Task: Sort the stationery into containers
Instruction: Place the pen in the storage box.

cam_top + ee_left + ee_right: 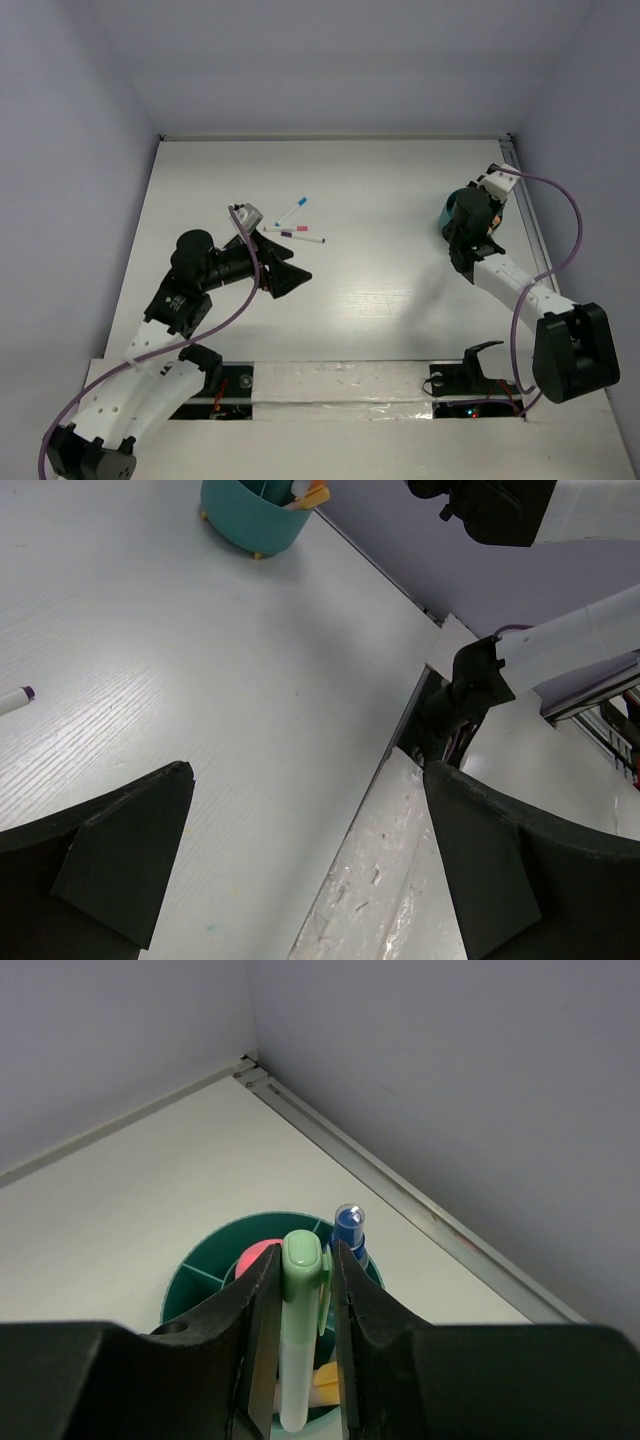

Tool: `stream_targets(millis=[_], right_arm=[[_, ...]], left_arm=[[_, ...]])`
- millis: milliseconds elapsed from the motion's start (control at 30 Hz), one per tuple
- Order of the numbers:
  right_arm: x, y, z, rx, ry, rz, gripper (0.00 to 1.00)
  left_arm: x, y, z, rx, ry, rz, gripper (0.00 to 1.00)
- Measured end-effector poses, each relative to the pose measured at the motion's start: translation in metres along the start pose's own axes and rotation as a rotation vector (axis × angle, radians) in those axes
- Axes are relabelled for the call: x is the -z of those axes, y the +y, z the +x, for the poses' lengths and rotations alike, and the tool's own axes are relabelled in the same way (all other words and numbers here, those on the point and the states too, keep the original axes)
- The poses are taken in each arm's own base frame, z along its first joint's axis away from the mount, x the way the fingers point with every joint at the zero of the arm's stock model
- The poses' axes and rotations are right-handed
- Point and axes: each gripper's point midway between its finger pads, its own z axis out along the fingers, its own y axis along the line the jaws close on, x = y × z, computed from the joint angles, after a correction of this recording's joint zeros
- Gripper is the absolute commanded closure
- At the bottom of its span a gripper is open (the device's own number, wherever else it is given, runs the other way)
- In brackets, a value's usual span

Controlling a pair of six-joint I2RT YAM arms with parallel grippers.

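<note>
Right pincer [304, 1265] around pale green pen [297, 1350]

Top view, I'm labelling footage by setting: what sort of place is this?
Probably a robot test booth: white table boxed by plain walls, two arms mounted at its edge, markers and a teal cup.

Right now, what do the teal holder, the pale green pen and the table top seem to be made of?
Teal holder: likely plastic, smooth walls, slight sheen.
Pale green pen: probably plastic, matte, rounded cap.
Table top: white laminate or painted wood, faint grain lines.
</note>
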Motion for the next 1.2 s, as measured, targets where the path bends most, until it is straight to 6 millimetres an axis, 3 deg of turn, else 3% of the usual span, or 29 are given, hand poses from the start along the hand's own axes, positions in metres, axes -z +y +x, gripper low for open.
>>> stream_targets(millis=[400,700,867,1067,1200], right_arm=[[-0.007,0.012,0.013,-0.001,-0.007,-0.013,1.0],[-0.001,0.002,0.047,0.023,0.035,-0.009,1.0],[0.0,-0.004,0.051,0.019,0.041,0.007,1.0],[-0.004,-0.018,0.052,-0.028,0.06,0.042,0.75],[-0.003,-0.024,0.052,-0.055,0.07,0.045,0.49]], left_arm=[[-0.003,0.005,0.003,0.014,0.013,-0.011,0.01],[-0.003,0.006,0.002,0.014,0.01,-0.018,0.01],[-0.003,0.007,0.002,0.014,0.008,-0.021,0.01],[-0.003,0.009,0.001,0.013,0.003,-0.032,0.01],[-0.003,0.009,0.001,0.013,0.002,-0.035,0.01]])
